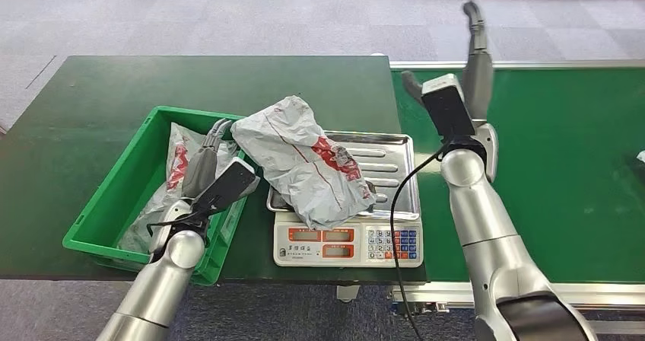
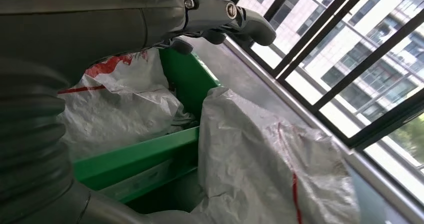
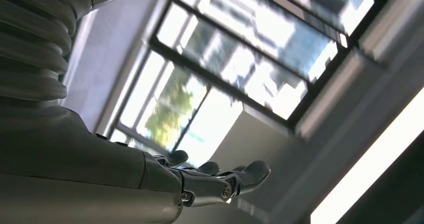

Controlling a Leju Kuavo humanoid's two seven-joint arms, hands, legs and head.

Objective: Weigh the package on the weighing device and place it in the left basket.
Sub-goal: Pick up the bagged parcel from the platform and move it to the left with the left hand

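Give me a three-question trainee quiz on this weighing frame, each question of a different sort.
1. True or false: the crinkled grey plastic package with red print lies flat on the steel pan of the white weighing scale.
2. Which hand is at the package? A) left hand B) right hand
3. Fill in: the green plastic basket already holds another grey ____.

Key: 1 false, it is raised and leans towards the basket; 2 A; 3 package.
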